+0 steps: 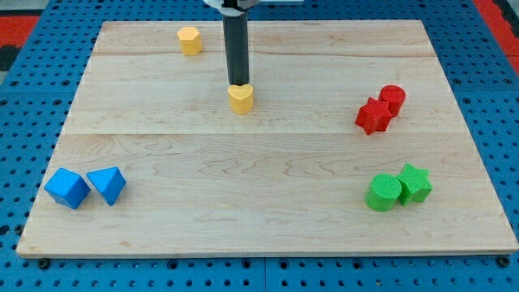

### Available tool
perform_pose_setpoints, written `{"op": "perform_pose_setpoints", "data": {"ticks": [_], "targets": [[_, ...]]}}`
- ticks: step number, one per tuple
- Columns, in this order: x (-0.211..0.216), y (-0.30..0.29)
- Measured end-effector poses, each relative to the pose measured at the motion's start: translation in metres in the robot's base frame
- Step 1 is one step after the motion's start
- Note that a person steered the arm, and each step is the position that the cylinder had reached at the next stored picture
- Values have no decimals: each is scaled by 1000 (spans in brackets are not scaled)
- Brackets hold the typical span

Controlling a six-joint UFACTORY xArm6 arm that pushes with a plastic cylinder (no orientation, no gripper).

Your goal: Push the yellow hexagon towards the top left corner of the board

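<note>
The yellow hexagon [190, 40] sits near the top edge of the wooden board [268, 219], left of centre. My tip [238, 84] stands to its lower right, touching the top side of a yellow heart-shaped block [241, 99]. The dark rod rises straight up from there to the view's top. The hexagon is well apart from my tip.
A red cylinder [393, 98] and a red star block [374, 116] touch at the right. A green cylinder [383, 193] and a green star block [415, 184] touch at the lower right. A blue cube [66, 188] and a blue triangular block [107, 184] lie at the lower left.
</note>
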State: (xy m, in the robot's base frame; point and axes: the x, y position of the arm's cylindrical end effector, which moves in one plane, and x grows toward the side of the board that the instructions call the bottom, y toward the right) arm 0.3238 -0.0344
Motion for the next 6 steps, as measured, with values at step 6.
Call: {"op": "perform_pose_setpoints", "data": {"ticks": [6], "targets": [[-88,-149]]}}
